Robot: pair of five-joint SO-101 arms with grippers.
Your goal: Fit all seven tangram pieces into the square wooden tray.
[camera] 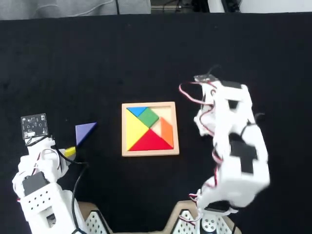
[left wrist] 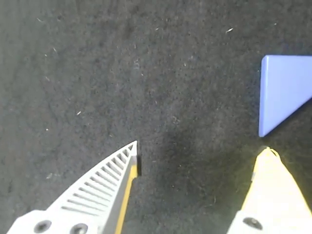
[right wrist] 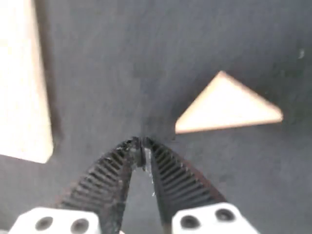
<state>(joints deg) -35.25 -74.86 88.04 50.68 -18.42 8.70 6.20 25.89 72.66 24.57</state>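
Observation:
The square wooden tray (camera: 148,104) lies mid-table and holds blue, green, yellow, red and orange pieces; bare wood shows in its upper right part. A purple triangle (camera: 84,131) rests on the black cloth to the tray's left. My left gripper (left wrist: 200,151) is open just short of that purple triangle (left wrist: 282,92), its yellow finger (camera: 69,151) near the triangle's point. My right gripper (right wrist: 141,144) is shut on nothing, low over the cloth beside a pale triangle (right wrist: 226,105). A corner of the tray (right wrist: 24,87) lies off to one side.
The right arm (camera: 234,141) stands right of the tray and covers the cloth beneath it. The left arm's base (camera: 41,195) is at the front left corner. Black cloth stretches across the far half of the table.

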